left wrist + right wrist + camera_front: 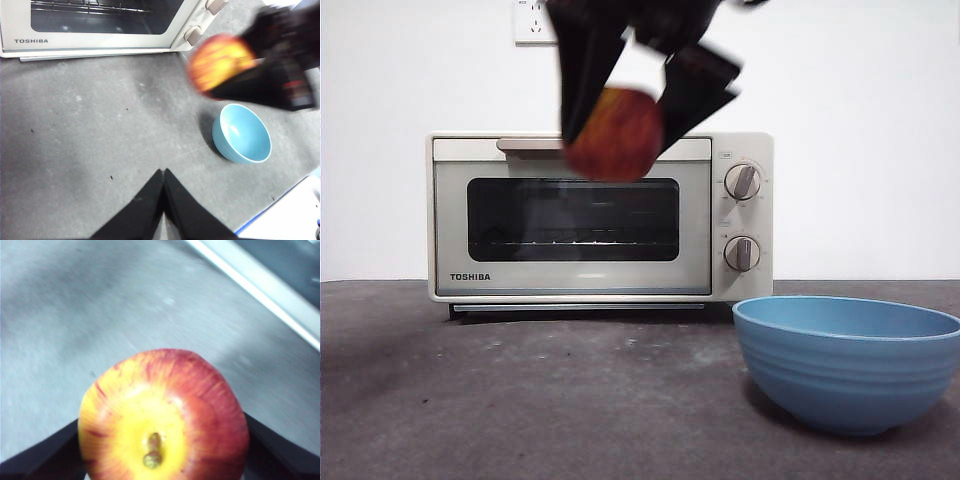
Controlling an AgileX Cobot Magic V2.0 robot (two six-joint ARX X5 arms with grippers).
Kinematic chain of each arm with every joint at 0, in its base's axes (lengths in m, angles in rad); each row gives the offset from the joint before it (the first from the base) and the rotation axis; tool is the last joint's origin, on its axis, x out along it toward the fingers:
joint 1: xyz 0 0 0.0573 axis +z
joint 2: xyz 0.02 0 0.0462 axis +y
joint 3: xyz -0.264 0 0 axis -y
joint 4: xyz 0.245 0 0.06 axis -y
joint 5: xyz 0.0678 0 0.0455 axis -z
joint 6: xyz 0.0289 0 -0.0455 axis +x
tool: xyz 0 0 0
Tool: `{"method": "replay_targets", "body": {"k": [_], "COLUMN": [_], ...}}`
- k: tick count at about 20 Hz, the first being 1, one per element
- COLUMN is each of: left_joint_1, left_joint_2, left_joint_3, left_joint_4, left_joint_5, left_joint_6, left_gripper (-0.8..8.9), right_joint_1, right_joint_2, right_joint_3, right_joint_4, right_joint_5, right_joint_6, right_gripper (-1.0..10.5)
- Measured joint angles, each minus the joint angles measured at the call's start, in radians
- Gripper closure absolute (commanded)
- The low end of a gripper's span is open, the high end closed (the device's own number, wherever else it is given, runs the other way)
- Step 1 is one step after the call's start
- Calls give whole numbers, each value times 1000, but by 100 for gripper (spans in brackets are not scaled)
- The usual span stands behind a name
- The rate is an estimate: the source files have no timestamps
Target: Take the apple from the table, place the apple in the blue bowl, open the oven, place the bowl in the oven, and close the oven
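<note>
The red and yellow apple (616, 135) hangs in the air in front of the oven (600, 218), gripped by my right gripper (620, 125), which is shut on it. In the right wrist view the apple (162, 417) fills the space between the jaws, stem end up. From the left wrist the apple (220, 61) and the right gripper (225, 65) show above the table, near the blue bowl (242, 133). The blue bowl (848, 362) stands empty on the table (520, 400) at the right front. My left gripper (163, 172) is shut, high over the table, holding nothing.
The oven door is closed, with its beige handle (530, 146) along the top and two knobs (742, 182) on the right. A wall socket (532, 22) sits on the white wall behind. A pale table edge (280, 215) lies past the bowl.
</note>
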Motion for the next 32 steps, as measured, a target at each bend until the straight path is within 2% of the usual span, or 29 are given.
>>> {"method": "replay_targets", "body": {"k": [5, 9, 13, 18, 24, 32], "left_joint_1": [0, 0, 0, 0, 0, 0], "left_joint_2": [0, 0, 7, 12, 12, 12], "left_joint_3": [0, 0, 0, 0, 0, 0], "left_joint_4": [19, 19, 19, 19, 19, 19], "left_joint_5": [0, 0, 0, 0, 0, 0], "left_joint_6": [0, 0, 0, 0, 0, 0], "left_gripper": [806, 806, 806, 806, 806, 806], "right_joint_1": [-5, -30, -67, -78, -95, -95], "right_joint_2": [-220, -369, -465, -443, -381, -341], "right_joint_3": [-114, -365, -599, -792, -841, -840], "right_joint_4": [-39, 1, 167, 370, 440, 449], "right_joint_5": [101, 130, 129, 103, 76, 77], "right_joint_6": [0, 0, 24, 66, 76, 79], "right_gripper": [629, 629, 628, 628, 584, 538]}}
